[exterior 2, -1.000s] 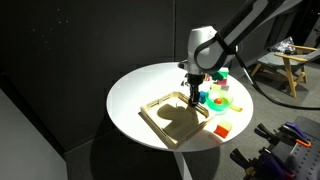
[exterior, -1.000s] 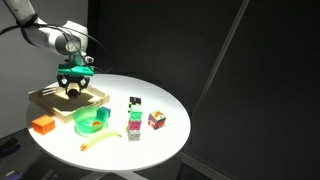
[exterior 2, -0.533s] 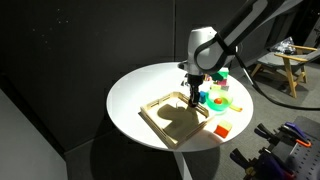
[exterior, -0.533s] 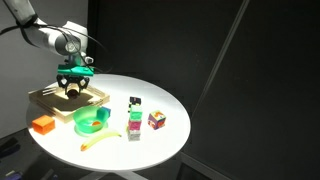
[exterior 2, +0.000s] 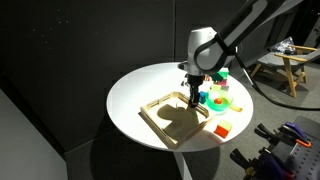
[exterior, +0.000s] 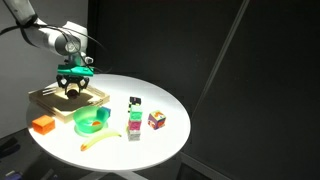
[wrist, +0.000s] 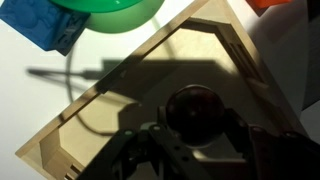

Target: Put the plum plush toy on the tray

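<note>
The plum plush toy, a small dark reddish-purple ball, sits between the fingers of my gripper point(wrist: 195, 125), which is shut on it. In both exterior views the gripper point(exterior: 73, 88) point(exterior 2: 191, 97) hangs just above the light-wood tray point(exterior: 50, 101) point(exterior 2: 165, 122), with the plum point(exterior: 73, 89) a dark spot at its tip. In the wrist view the tray floor point(wrist: 120, 100) lies directly under the plum, in shadow. The tray's raised rim point(wrist: 232, 45) runs diagonally ahead.
A green bowl point(exterior: 91, 122) point(wrist: 112, 14) stands beside the tray. An orange block point(exterior: 42, 124), a yellow banana point(exterior: 100, 141), a blue block point(wrist: 45, 24) and small colourful cubes point(exterior: 136, 115) lie on the round white table point(exterior: 150, 95).
</note>
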Robot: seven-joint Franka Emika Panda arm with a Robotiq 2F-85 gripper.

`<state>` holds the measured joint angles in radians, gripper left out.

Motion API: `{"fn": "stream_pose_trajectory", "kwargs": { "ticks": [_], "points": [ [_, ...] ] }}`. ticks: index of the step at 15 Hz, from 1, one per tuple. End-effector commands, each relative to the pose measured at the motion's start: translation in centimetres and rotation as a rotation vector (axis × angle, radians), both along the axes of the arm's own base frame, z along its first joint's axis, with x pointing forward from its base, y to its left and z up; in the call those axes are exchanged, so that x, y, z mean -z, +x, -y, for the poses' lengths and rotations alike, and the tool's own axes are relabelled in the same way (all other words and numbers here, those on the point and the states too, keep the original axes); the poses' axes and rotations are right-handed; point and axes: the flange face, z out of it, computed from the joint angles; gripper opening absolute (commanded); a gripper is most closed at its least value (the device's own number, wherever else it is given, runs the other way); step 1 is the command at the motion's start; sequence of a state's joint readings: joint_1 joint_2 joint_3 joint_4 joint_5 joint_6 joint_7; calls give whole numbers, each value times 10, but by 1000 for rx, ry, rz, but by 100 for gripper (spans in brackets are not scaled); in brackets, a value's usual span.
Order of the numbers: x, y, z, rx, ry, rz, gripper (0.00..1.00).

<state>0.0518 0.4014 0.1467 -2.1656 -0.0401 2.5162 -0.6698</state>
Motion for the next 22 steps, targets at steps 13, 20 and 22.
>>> {"fn": "stream_pose_trajectory", "kwargs": {
  "ticks": [13, 20, 22],
  "points": [
    [13, 18, -27, -55, 22, -1, 34],
    [27, 35, -35, -79, 3, 21, 34],
    [30, 40, -34, -87, -5, 24, 34]
  ]
}}
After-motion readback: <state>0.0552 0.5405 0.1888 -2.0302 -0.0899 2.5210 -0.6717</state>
